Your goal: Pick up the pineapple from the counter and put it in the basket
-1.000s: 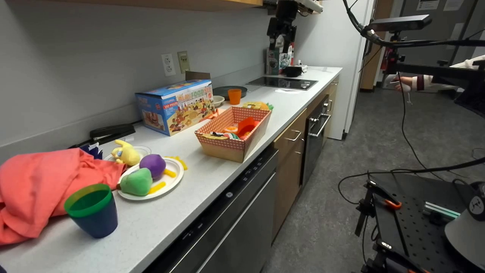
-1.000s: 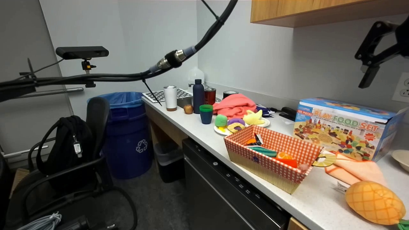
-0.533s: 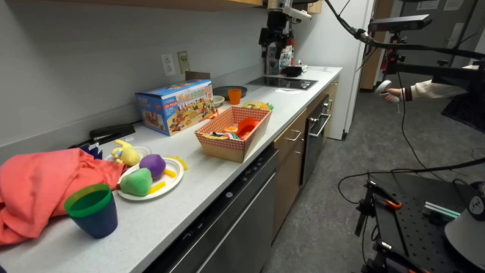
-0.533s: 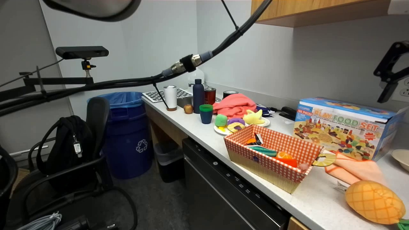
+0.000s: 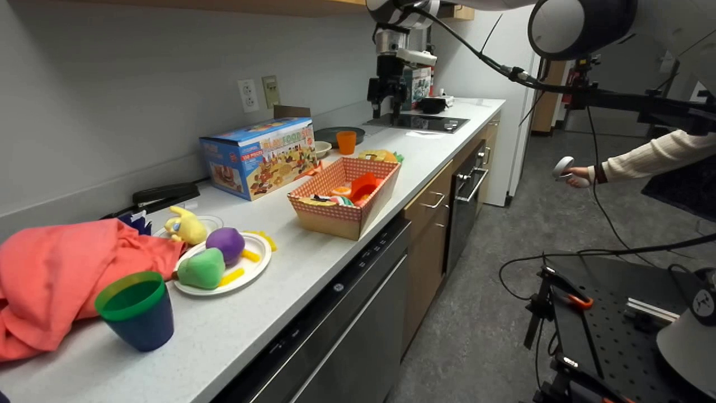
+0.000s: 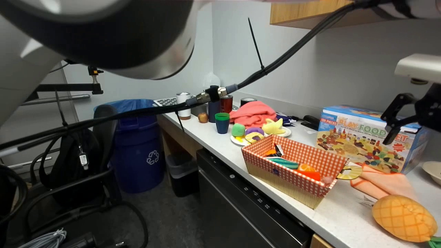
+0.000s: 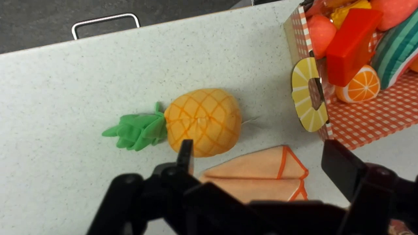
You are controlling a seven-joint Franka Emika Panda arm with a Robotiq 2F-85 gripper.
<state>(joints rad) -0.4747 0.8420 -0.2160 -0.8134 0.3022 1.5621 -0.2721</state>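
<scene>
Showing whole (wrist view only) is the pineapple's [image 7: 204, 122] green top [image 7: 140, 131].

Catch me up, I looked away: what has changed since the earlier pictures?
The open fingers have come down in both exterior views, taking hold of nothing and letting nothing go. In an exterior view, the person's hand has sunk too. The pineapple and basket stayed put.

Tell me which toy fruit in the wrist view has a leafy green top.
The pineapple: yellow-orange, crosshatched, lying on its side on the counter beside the basket. The orange slice and watermelon slice inside show no leaves.
</scene>
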